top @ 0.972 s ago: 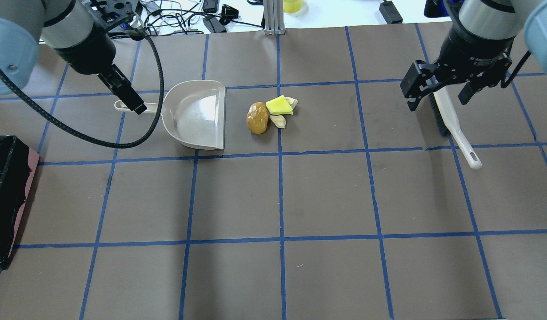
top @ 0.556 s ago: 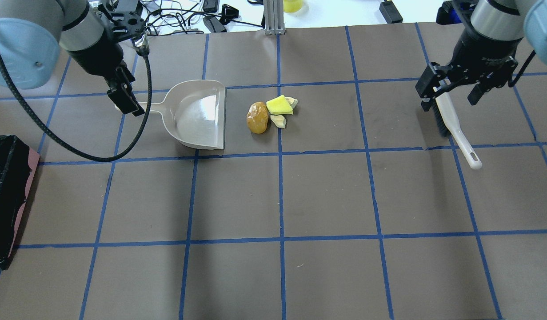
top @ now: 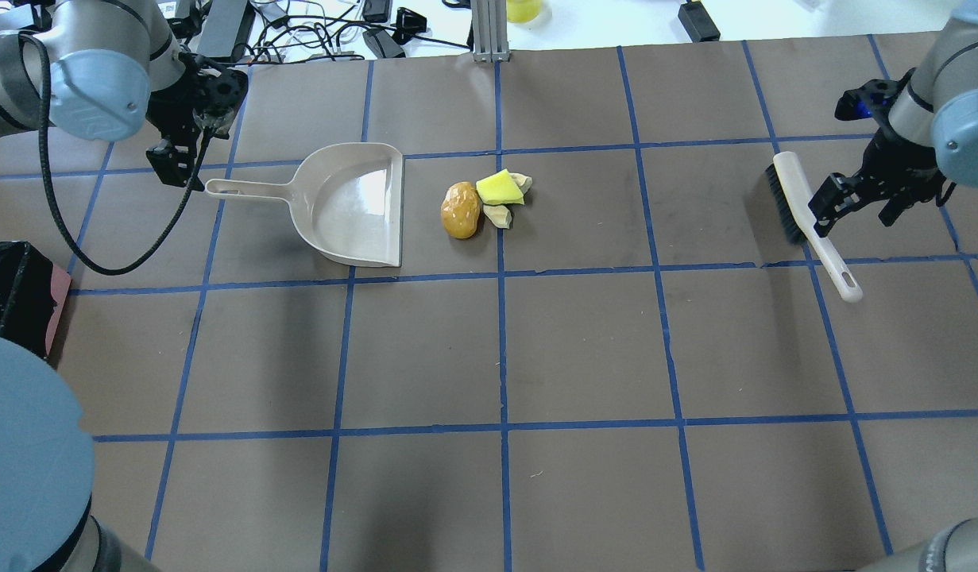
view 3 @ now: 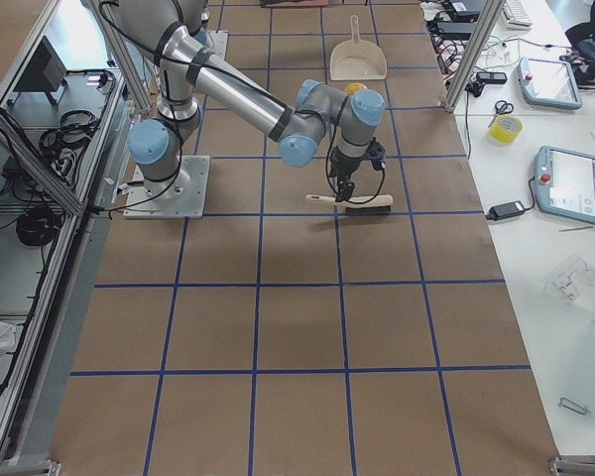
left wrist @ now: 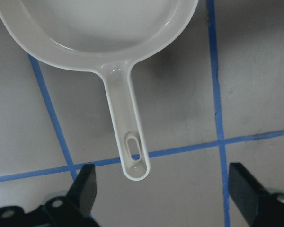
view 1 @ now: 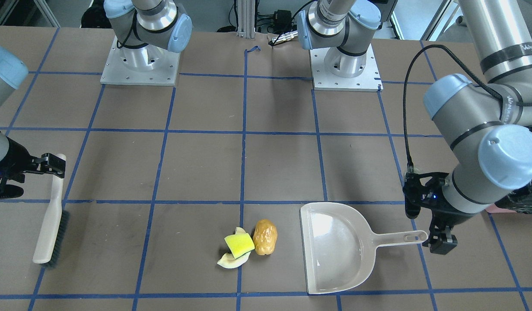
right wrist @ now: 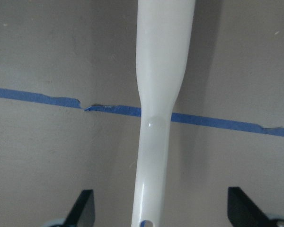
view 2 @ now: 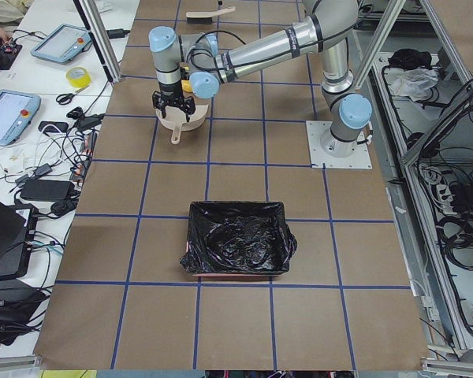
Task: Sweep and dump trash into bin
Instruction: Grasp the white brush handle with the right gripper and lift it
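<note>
Both wide open, empty: left tool (left wrist: 162, 174) now well above dustpan (top: 347, 208) handle tip, right tool (right wrist: 161, 195) now above brush (top: 789, 187) handle.

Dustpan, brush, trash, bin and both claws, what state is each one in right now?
Dustpan: flat on the table, empty, not gripped.
Brush: lying on the table, not gripped.
Trash: three pieces bunched on the table just off the dustpan's mouth.
Bin: open top, black-lined, no trash seen inside.
Left claw: open, well above the end of the dustpan's handle.
Right claw: open, above the brush's handle.
</note>
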Robot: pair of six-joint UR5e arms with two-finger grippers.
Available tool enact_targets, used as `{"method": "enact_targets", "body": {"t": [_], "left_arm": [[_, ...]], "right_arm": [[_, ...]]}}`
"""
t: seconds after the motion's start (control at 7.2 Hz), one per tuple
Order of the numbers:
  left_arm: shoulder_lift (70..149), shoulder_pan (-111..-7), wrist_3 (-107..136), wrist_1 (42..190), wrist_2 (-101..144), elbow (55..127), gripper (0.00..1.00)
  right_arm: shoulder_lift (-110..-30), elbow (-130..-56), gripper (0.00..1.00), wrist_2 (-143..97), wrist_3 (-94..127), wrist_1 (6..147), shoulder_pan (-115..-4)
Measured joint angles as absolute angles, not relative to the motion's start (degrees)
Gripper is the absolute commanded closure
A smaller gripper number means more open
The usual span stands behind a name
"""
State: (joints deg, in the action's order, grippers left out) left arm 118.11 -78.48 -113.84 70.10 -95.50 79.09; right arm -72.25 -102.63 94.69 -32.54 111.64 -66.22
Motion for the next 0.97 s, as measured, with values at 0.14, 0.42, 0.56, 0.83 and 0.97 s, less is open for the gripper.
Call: {"method": "enact_targets", "body": {"t": [0.14, 0.42, 0.56, 0.83, 0.97], "left_arm": [[120.2, -78.1, -112.5, 70.0, -93.7, 77.4, 0.00], [123.4, -76.7, -106.8, 69.8, -92.7, 76.2, 0.00], [124.3, -76.4, -104.3, 69.7, -92.7, 76.5, 0.00], [124.8, -76.9, -99.3, 70.0, -92.8, 77.2, 0.00], [124.8, -77.1, -98.3, 70.3, -92.8, 77.9, 0.00]], "right_arm": [[-72.2, -104.7, 0.07, 95.3, -33.1, 112.1, -66.1], [-72.3, -106.7, 0.29, 97.0, -33.3, 112.8, -66.0], [-72.4, -106.8, 0.48, 97.2, -33.1, 112.8, -66.0], [-72.4, -106.5, 0.75, 97.3, -32.6, 112.9, -66.0], [-72.2, -106.3, 0.82, 97.2, -32.5, 113.0, -66.0]]}}
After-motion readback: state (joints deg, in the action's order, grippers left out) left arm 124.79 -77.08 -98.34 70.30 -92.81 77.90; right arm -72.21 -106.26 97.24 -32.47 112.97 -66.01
